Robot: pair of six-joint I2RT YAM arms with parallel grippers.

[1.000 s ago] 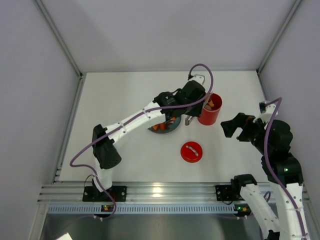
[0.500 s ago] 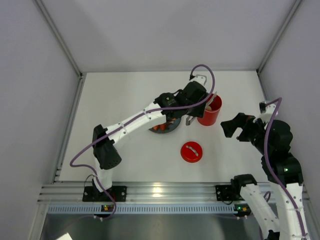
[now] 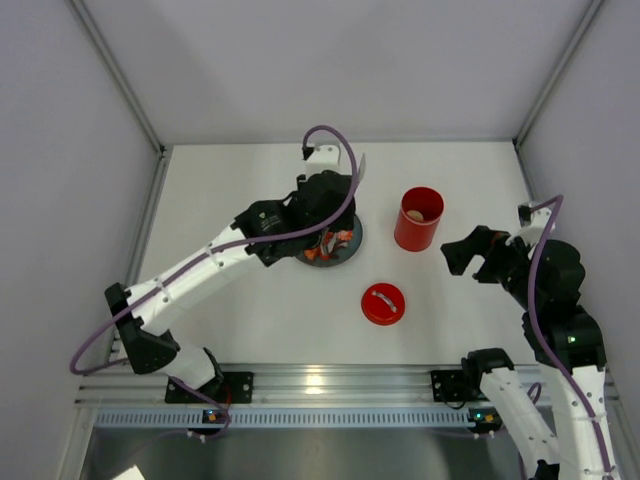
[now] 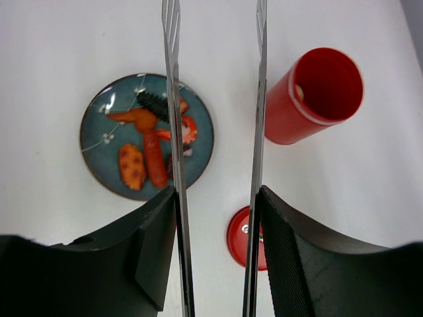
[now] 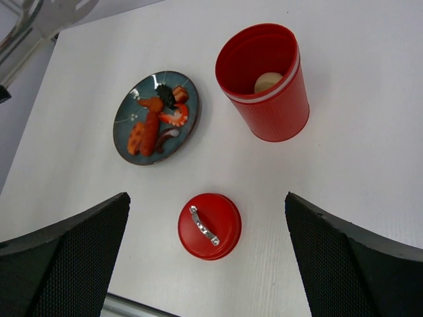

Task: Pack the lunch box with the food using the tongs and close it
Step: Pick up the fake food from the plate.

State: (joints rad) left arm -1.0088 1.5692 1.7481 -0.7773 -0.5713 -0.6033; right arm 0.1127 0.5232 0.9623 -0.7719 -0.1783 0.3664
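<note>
**A:** L side, quick status?

**B:** My left gripper (image 4: 216, 211) is clamped on the tongs (image 4: 173, 99), one finger outside each arm. The tong tips are apart w/ nothing between them. I'm hanging above the plate (image 4: 99, 125).

**A:** Food?

**B:** Most of the food (image 4: 153, 158) is on the plate: orange-red strips and chunks, plus a dark piece. One beige disc (image 5: 266, 82) is inside the lunch box (image 4: 287, 122).

**A:** Where's the box?

**B:** Upright and open, on the table R of the plate, not touching it. The lid (image 5: 209, 226) lies flat, handle up, nearer my bases than the plate and box. It touches neither.

**A:** R side?

**B:** My right gripper (image 5: 205, 198) has its fingers spread wide w/ nothing in them. It's off to the R of the lunch box, looking down at box, lid and plate.
</note>
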